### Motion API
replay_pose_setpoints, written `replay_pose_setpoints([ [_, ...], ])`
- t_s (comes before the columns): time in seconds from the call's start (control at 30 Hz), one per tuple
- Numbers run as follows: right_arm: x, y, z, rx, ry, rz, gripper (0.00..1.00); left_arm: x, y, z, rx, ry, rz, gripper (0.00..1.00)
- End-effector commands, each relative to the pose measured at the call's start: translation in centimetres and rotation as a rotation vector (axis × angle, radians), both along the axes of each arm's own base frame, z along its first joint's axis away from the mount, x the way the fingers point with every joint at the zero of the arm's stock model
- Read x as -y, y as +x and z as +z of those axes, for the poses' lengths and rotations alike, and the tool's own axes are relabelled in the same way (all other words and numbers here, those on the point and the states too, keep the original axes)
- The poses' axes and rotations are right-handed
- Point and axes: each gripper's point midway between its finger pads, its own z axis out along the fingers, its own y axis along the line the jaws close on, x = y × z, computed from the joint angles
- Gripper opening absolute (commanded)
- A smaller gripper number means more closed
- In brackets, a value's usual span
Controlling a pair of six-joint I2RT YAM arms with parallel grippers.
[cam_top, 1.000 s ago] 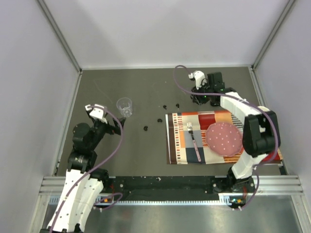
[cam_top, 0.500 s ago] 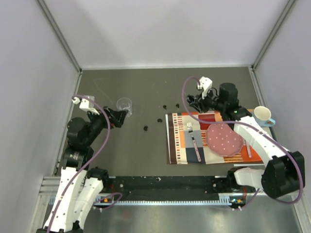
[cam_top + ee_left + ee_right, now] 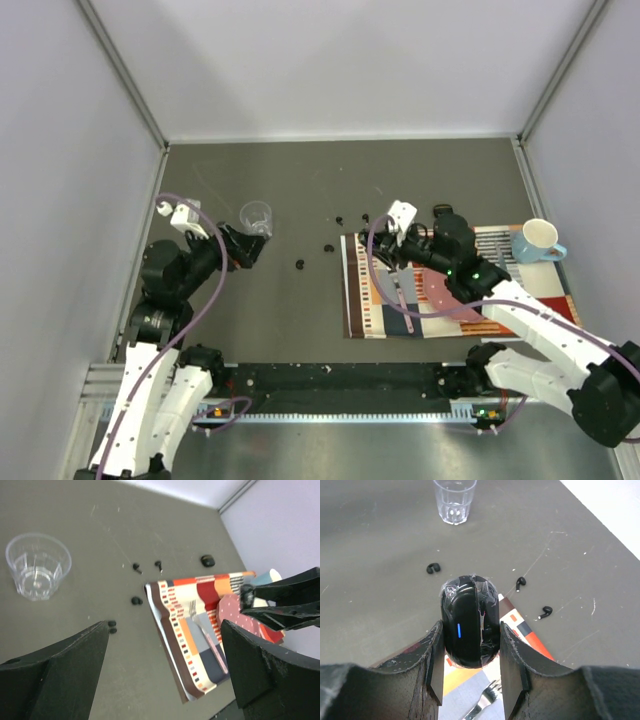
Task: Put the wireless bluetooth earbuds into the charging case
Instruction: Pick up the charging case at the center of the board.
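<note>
Several wireless bluetooth earbuds (image 3: 328, 247) lie loose on the table (image 3: 280, 180) between the clear cup (image 3: 256, 220) and the placemat (image 3: 360, 300). The right pincer (image 3: 470, 630) clasps the black charging case (image 3: 470, 612); the left pincer (image 3: 165, 627) gapes, empty.

Dark grey table (image 3: 300, 180), clear cup (image 3: 256, 218), scattered black earbuds (image 3: 299, 265), striped placemat (image 3: 362, 296)

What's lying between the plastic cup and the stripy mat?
Tiny black earbuds, scattered apart between the cup and the mat. The left wrist view shows them best.
</note>
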Motion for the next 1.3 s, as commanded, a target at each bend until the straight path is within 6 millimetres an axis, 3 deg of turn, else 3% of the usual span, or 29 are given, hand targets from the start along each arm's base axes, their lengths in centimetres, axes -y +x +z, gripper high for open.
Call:
replay_pose_setpoints([
  [0.0, -0.7, -1.0, 2.0, 0.059, 0.044, 0.032, 0.0, 0.5, -0.3, -1.6, -0.102, 0.027, -0.042, 0.98],
  [0.2, 0.7, -0.9, 1.2, 0.024, 0.021, -0.056, 0.0, 0.5, -0.7, -1.8, -0.08, 0.09, -0.045, 0.98],
  [0.47, -0.4, -1.9, 0.6, 0.022, -0.017, 0.04, 0.0, 1.4, 0.2, -4.1, -0.143, 0.28, 0.003, 0.98],
  [0.53, -0.8, -2.0, 0.7, 0.034, -0.028, 0.058, 0.0, 2.5, -0.2, -4.1, -0.141, 0.273, -0.028, 0.99],
  [0.77, -1.9, -3.9, 0.1, 0.056, -0.064, 0.174, 0.0, 5.5, -0.5, -1.1, -0.025, 0.141, -0.158, 0.99],
  [1.07, -3.0, -3.6, 0.8, 0.098, -0.095, 0.145, 0.0, 10.0, -0.7, -1.9, -0.07, 0.042, -0.29, 0.95],
  [1.27, -4.1, -3.6, 0.7, 0.104, -0.112, 0.123, 0.0, 14.3, -1.6, -2.2, -0.13, -0.044, -0.415, 0.93],
])
